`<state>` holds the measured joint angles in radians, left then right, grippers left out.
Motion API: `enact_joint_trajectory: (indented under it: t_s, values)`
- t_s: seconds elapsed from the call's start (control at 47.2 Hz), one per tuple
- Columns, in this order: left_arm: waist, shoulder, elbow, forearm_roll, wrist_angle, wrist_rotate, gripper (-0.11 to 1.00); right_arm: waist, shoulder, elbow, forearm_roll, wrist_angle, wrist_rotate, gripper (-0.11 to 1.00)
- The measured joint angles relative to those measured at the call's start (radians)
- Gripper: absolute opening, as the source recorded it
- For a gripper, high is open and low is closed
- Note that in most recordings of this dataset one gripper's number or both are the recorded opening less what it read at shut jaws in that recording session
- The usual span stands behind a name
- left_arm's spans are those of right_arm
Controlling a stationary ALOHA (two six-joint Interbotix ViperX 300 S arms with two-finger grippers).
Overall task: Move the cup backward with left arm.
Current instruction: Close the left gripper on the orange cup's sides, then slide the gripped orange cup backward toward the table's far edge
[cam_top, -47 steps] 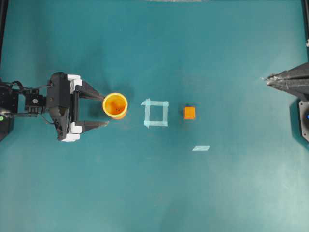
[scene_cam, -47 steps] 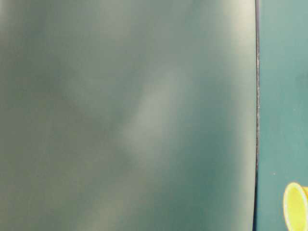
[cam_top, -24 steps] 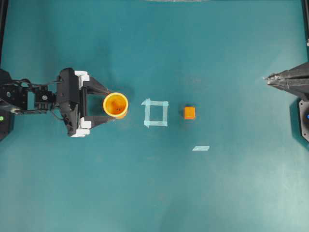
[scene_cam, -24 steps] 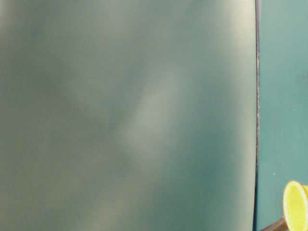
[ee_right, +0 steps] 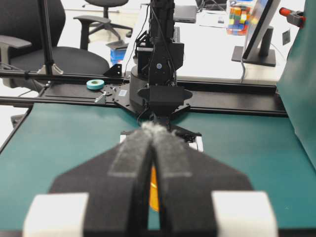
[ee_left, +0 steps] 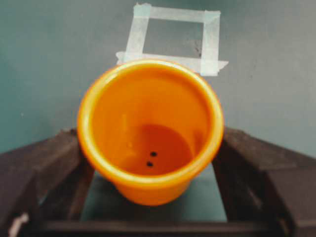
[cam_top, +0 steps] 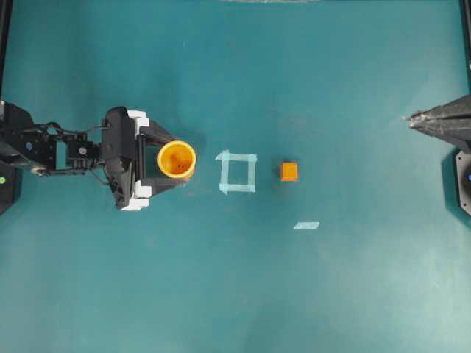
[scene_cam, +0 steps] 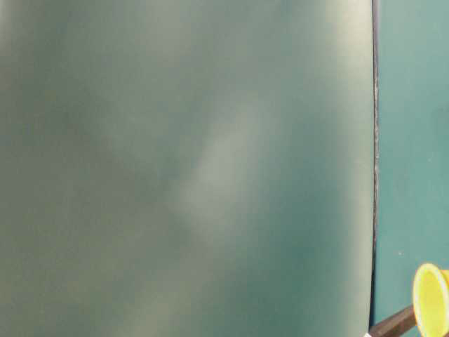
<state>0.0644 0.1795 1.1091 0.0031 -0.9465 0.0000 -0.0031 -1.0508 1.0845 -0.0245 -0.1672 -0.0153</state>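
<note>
The yellow-orange cup (cam_top: pixel 176 159) stands upright on the teal table, left of centre. My left gripper (cam_top: pixel 171 160) is open and straddles it, one black finger on each side. In the left wrist view the cup (ee_left: pixel 150 128) fills the middle, its darker inside showing two small dark dots, and the fingers (ee_left: pixel 44 163) flank its lower wall closely; I cannot tell whether they touch it. The table-level view catches only the cup's rim (scene_cam: pixel 431 298) and a finger (scene_cam: pixel 393 324) at the bottom right. My right gripper (cam_top: pixel 407 120) rests shut at the far right, its tips together (ee_right: pixel 155 129).
A pale tape square (cam_top: pixel 238 171) lies just right of the cup and shows beyond it in the left wrist view (ee_left: pixel 170 37). A small orange cube (cam_top: pixel 289 171) sits further right, with a short tape strip (cam_top: pixel 306 226) below it. A blurred grey-green surface (scene_cam: pixel 182 168) blocks most of the table-level view.
My left arm has slid right, bringing its open fingers from just short of the cup to either side of it. The cup, cube and right gripper have stayed put.
</note>
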Motion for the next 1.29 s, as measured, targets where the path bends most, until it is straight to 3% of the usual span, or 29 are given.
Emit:
enact_joint_trajectory:
  t_s: [0.17,0.742,1.293]
  values:
    - [-0.002,0.003,0.0,0.0,0.0,0.006,0.63,0.0,0.0,0.0,0.0,0.0,0.0,0.0]
    - [-0.009,0.002,-0.023,0.0,-0.002,0.018,0.63,0.0,0.0,-0.002,0.0,0.018,0.003,0.0]
    - [0.187,0.002,-0.038,0.0,-0.063,0.018,0.63,0.0,0.0,-0.002,0.0,0.018,0.003,0.0]
